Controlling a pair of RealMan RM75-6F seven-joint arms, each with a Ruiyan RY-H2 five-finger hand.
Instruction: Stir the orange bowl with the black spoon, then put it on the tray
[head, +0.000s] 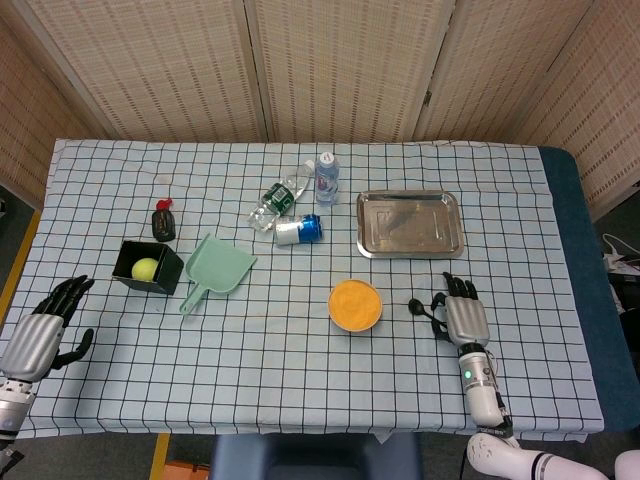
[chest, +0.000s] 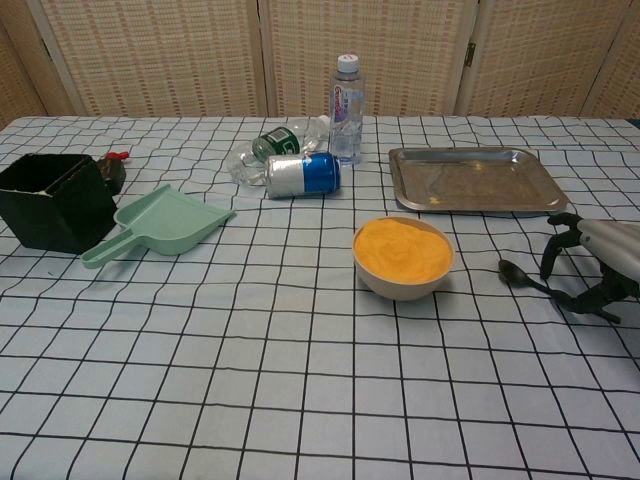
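Checked cloth (head: 300, 380) covers the table, and at its far left edge the left hand (head: 40, 335) is held in the air in the head view, fingers apart and holding nothing; the chest view does not show it. Just past it stands a black box (head: 147, 267) with a yellow-green ball (head: 145, 268) inside, and behind the box a small dark bottle (head: 163, 221) with a red cap. Beside the box lies a green dustpan (head: 220, 270), its handle pointing toward the near-left. Further back, near the middle, a clear bottle (head: 282, 195) with a green label lies on its side, a blue can (head: 299, 229) lies just in front of it, and a water bottle (head: 326, 178) stands upright just to the right. The orange bowl (head: 355, 305) sits toward the near side of the table, well in front of the steel tray (head: 410, 223), which stands apart to its back right. Right of the bowl the spoon (chest: 530, 281) lies flat on the cloth, its head toward the bowl and its handle running under the right hand (head: 463, 318). That hand arches over the handle with fingers curved down around it; whether they actually pinch the spoon cannot be told from either view.
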